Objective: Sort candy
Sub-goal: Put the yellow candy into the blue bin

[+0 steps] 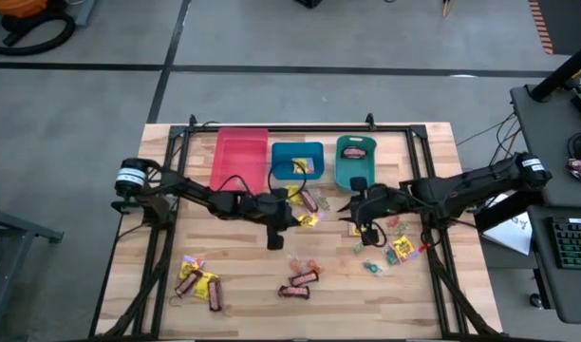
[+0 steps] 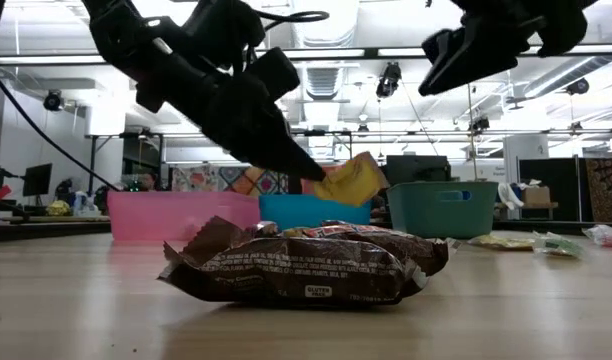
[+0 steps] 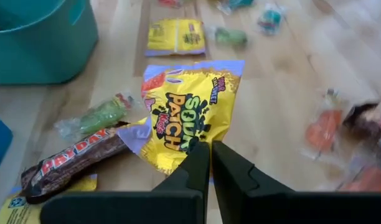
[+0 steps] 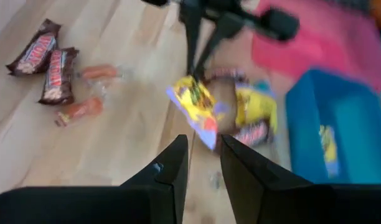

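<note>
My left gripper (image 3: 209, 152) is shut on a yellow Sour Patch candy packet (image 3: 184, 112), near the table's middle, in front of the blue bin (image 1: 298, 160). In the low view the packet (image 2: 351, 180) hangs in the air above the table. A PayDay bar (image 3: 72, 158), a green clear-wrapped piece (image 3: 97, 118) and another yellow packet (image 3: 175, 37) lie flat on the wood beneath it. My right gripper (image 4: 200, 155) hovers to the right of that spot, fingers a little apart with nothing between them. My left gripper pinches the yellow packet by its near edge (image 3: 192, 148) between its two fingertips. The fingers come from the table's left, slanting down. The packet sticks out beyond the fingertips, tilted and lifted clear of the table (image 2: 358, 178).
Pink (image 1: 240, 157), blue and teal (image 1: 355, 160) bins stand in a row at the far edge. Loose candy lies near the front left (image 1: 197, 282), front middle (image 1: 302, 283) and right (image 1: 401, 249). A dark brown bar (image 2: 306, 270) lies close to the low camera.
</note>
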Controlling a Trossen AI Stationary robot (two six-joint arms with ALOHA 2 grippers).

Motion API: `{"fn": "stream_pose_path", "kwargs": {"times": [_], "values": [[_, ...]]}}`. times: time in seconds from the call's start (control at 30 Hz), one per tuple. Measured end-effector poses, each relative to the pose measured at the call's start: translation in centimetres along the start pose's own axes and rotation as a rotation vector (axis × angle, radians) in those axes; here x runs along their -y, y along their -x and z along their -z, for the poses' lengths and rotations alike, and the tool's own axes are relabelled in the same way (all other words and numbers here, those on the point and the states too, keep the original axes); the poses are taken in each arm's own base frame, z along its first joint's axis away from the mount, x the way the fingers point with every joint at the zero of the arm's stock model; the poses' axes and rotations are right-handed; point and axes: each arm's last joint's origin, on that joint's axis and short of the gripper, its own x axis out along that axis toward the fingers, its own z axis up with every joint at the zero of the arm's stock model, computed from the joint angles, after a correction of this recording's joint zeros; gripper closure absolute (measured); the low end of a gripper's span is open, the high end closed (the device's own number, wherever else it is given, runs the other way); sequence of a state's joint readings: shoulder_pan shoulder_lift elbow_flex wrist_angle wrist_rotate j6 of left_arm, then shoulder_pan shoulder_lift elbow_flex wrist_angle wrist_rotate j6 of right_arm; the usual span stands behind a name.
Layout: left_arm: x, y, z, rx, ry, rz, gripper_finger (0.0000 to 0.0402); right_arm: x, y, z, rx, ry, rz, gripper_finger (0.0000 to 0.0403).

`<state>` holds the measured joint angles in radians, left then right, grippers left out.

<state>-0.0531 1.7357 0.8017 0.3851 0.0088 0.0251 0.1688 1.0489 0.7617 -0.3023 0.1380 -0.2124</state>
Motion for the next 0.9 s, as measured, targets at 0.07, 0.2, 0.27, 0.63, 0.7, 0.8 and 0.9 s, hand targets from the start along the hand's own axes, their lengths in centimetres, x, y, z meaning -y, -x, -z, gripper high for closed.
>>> {"fn": "stream_pose_path", "kwargs": {"times": [0.07,0.2,0.27,0.63,0.7,0.8,0.9], "values": [[-0.2,0.1,-0.1,0.003,0.028,0.008,0.0401,-0.3,-0.2,0.0,0.029,0.035,0.036,0.0308],[-0.1,0.1,-0.1,0.004,0.073,0.017,0.0401,-0.4,-0.7,0.1,0.063,0.043,0.06,0.0275],[-0.1,0.1,-0.1,0.006,0.104,0.019,0.0401,-0.5,-1.3,0.2,0.05,0.047,0.057,0.0255],[-0.2,0.0,-0.6,0.054,0.202,0.021,0.0401,-1.2,-6.2,0.5,-0.01,0.088,0.045,0.0202],[-0.2,0.0,-0.7,0.056,0.208,0.021,0.0401,-1.3,-6.8,0.4,-0.017,0.095,0.043,0.021],[-0.2,0.1,-0.8,0.071,0.221,0.018,0.0401,-1.5,-7.7,0.5,-0.038,0.103,0.037,0.0228],[-0.2,0.1,-1.0,0.088,0.228,0.019,0.0401,-1.4,-8.4,0.6,-0.059,0.1,0.036,0.0254]]}}
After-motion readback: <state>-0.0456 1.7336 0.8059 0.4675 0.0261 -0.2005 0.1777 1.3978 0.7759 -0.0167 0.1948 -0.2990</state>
